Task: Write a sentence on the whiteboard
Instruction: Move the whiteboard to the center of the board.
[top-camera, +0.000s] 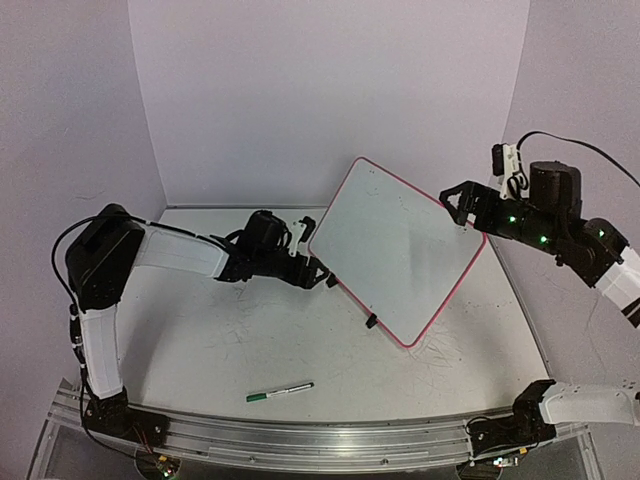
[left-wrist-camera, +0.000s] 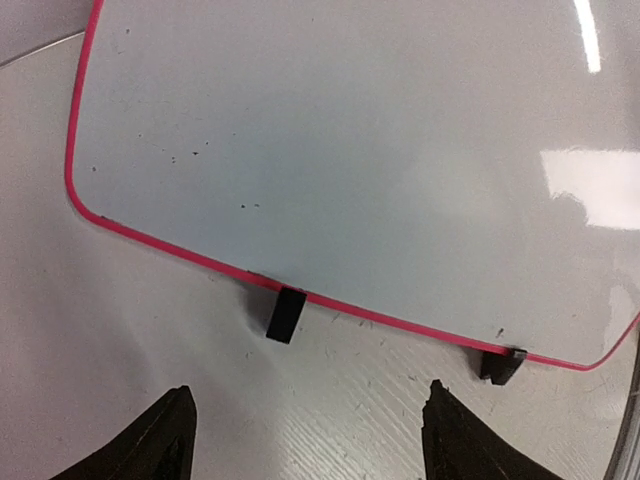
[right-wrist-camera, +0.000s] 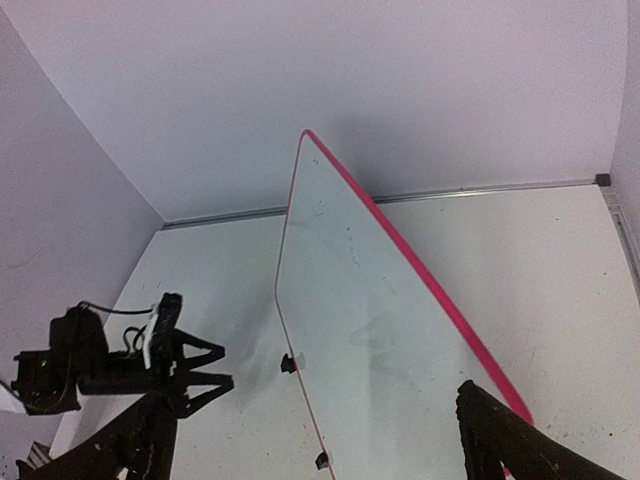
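Note:
The whiteboard (top-camera: 400, 250), glossy white with a pink-red frame, stands tilted on its two black clip feet (top-camera: 371, 321) in the middle of the table. No green sentence shows on it, only faint grey specks. My left gripper (top-camera: 322, 273) is open and empty, low by the board's lower left edge. In the left wrist view (left-wrist-camera: 310, 440) the board's edge (left-wrist-camera: 350, 150) and both feet lie just ahead of its jaws. My right gripper (top-camera: 458, 208) is open by the board's upper right edge. In the right wrist view (right-wrist-camera: 315, 405) the board (right-wrist-camera: 370, 330) stands between its spread fingers.
A green-capped marker (top-camera: 280, 392) lies on the table near the front edge, left of centre, apart from both grippers. The table top (top-camera: 220, 330) carries faint scribble marks. Walls close the back and both sides. My left arm (right-wrist-camera: 120, 360) shows in the right wrist view.

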